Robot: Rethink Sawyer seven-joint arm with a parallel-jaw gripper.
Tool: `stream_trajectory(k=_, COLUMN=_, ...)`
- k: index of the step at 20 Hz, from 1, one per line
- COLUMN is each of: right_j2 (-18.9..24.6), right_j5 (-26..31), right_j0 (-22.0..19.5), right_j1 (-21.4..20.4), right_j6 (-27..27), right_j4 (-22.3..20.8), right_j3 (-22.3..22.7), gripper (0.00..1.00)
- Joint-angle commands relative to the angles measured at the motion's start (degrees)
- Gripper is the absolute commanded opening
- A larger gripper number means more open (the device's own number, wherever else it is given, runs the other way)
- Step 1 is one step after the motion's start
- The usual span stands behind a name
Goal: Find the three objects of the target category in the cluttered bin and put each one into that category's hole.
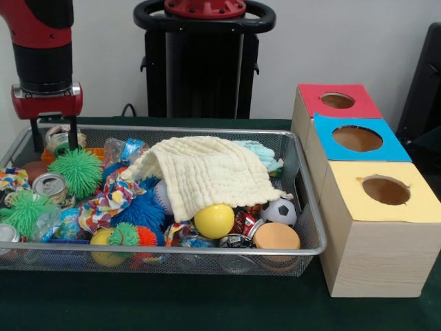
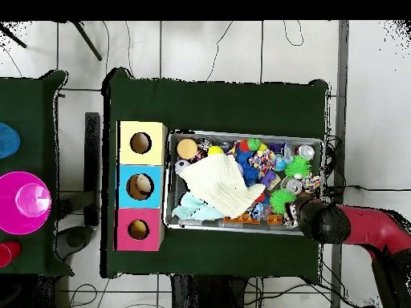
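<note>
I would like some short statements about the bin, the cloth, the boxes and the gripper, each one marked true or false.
1. A cream cloth lies over part of the toys in the wire bin. True.
2. The gripper holds the yellow ball. False: the ball lies at the bin's front, far from the gripper, which is at the bin's other end.
3. The three boxes have red, blue and yellow tops, each with a round hole. True.
4. The boxes stand inside the bin. False: they stand beside it on the green table.
</note>
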Motion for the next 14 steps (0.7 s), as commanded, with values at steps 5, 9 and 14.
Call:
stream_trajectory(k=5, right_j2=-2.8, right_j5=-2.2, right_j0=0.7, right_j1=7.3, right_j6=-0.9, right_j4=-4.5, right_j3=-0.5, gripper=1.00)
stream_trajectory(k=9, right_j2=-3.0, right_j5=-2.0, right_j0=0.9, right_j1=8.7, right_j6=-2.1, right_j4=-5.3, right_j3=-1.3, gripper=1.00)
stream_trajectory(k=14, right_j2=-3.4, right_j5=-3.0, right_j0=1.3, right_j1=11.4, right_j6=-2.2, right_j4=-6.3, right_j3=-2.8, gripper=1.00)
